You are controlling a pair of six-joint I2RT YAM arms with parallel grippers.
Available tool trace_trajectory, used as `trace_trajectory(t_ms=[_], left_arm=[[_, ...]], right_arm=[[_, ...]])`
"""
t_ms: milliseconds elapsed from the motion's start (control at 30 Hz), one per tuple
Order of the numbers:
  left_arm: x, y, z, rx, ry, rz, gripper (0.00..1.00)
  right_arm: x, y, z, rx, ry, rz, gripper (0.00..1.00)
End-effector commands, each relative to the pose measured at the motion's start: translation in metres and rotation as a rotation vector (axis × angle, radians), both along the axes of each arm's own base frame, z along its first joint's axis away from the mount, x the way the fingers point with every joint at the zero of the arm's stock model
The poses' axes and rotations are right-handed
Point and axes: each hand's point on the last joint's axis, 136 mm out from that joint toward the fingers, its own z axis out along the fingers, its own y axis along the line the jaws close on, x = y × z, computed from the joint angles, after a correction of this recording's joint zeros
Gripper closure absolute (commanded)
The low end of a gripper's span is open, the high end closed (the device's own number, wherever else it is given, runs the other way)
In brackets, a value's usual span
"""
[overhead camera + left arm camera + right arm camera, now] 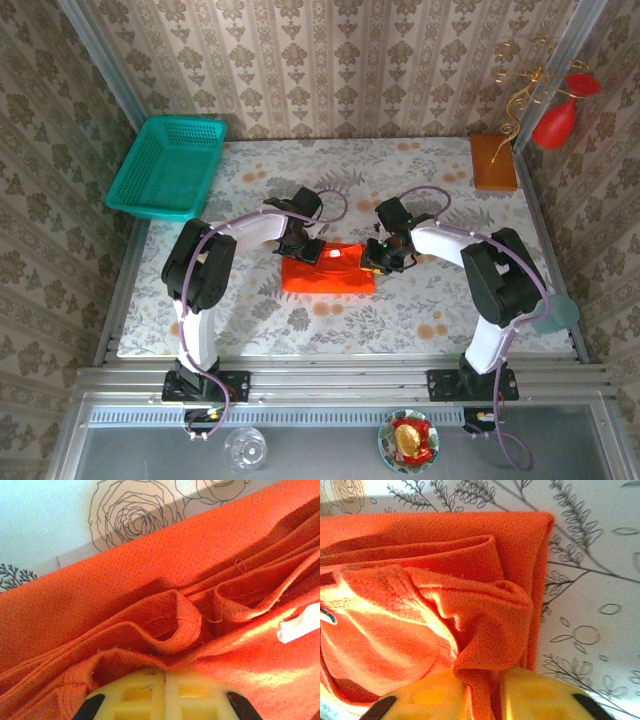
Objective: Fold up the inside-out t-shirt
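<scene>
On the counter [440, 300], the t-shirt [328, 272] is lying almost fully folded, right hand [482, 682] opening at its edge, left hand [165, 674] closed against it.

the t-shirt [328, 268] is plain bright orange-red with a fine dotted weave. it lies folded into a small, roughly rectangular packet near the middle of the desk [420, 310], wider than it is deep. the layers are stacked unevenly (stitched seams and hems show on the outside, and a small white label [299, 625] peeks out). one long edge is a smooth, straight fold. inside it the cloth bunches into soft ridges and loops, and one corner lies flat on the desk.
</scene>
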Motion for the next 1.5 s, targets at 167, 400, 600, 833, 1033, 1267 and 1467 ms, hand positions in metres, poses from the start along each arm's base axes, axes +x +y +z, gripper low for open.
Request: trace_trajectory(t_ms=[167,400,600,833,1033,1267,1467], left_arm=[[-0.008,0.019,-0.018,0.089,0.042,0.005,1.0],[-0.008,0.019,-0.018,0.089,0.041,0.001,1.0],[-0.009,0.019,-0.019,0.088,0.045,0.001,1.0],[-0.011,0.019,-0.024,0.084,0.056,0.005,1.0],[-0.005,0.007,0.002,-0.014,0.01,0.012,0.94],[0.021,0.011,0.082,-0.215,-0.138,0.113,0.73],[0.024,0.036,0.095,-0.254,-0.155,0.178,0.72]], right_arm=[[-0.002,-0.026,0.019,-0.135,-0.023,-0.018,0.65],[0.001,-0.018,0.002,-0.17,0.017,0.012,0.61],[0.005,-0.002,-0.011,-0.169,0.042,0.047,0.6],[0.003,-0.006,-0.023,-0.258,0.06,0.069,0.67],[0.002,-0.014,-0.023,-0.291,0.059,0.071,0.84],[0.014,-0.057,-0.011,-0.403,0.064,0.092,0.92],[0.046,-0.117,0.007,-0.575,0.035,0.143,0.93]])
